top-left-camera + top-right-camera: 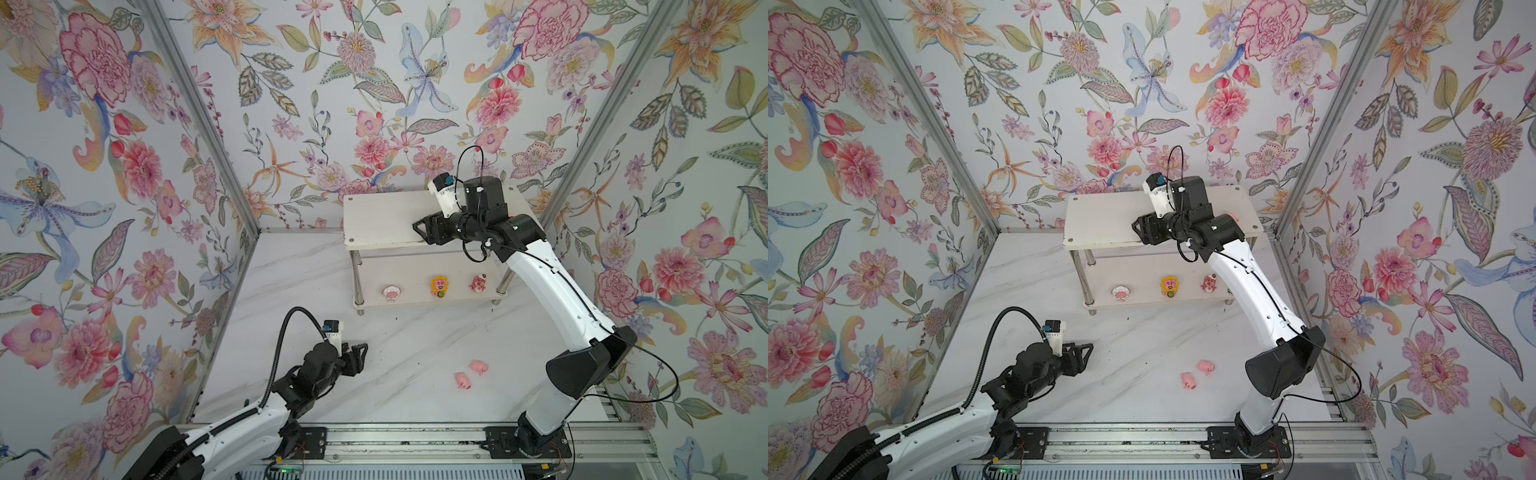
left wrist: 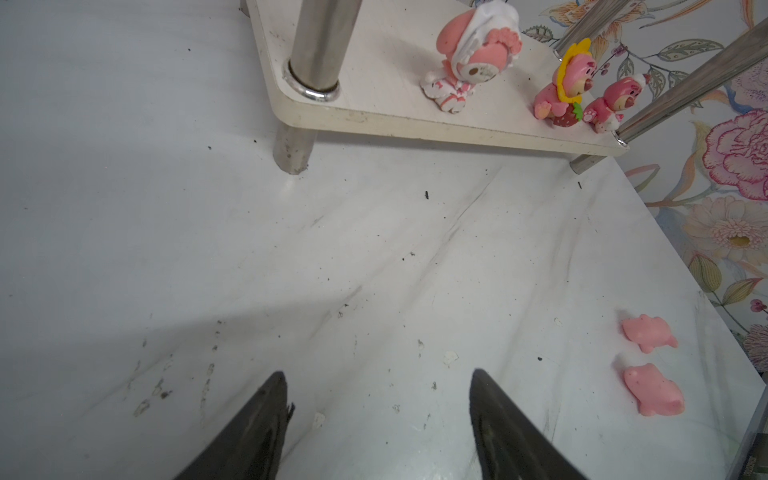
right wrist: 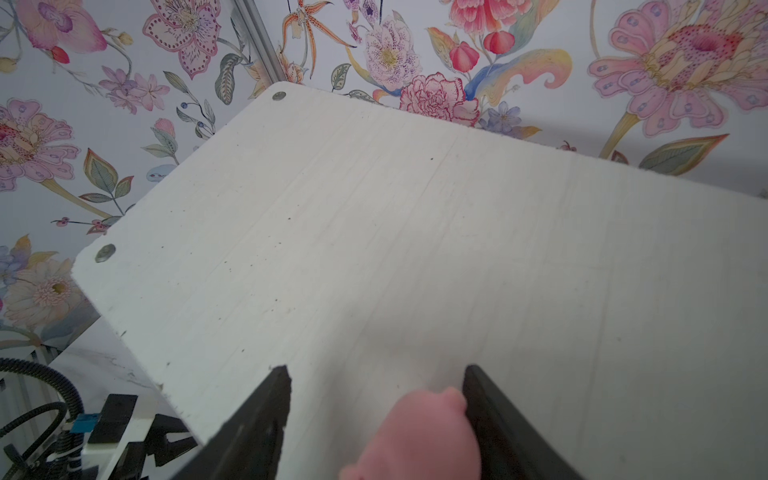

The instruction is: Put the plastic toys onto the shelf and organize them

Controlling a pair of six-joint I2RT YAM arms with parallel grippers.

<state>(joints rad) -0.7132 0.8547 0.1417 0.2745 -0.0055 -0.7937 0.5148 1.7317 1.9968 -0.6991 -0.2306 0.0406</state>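
Right wrist alone shows a pig between the right hand's jaws.

Three figurines stand on the shelf; two pigs lie outside.

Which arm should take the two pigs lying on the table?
Left, probably: the left claw is open, empty, low over the table, both pigs in its wrist view. The right claw is over the shelf's top board with another pig between its jaws.
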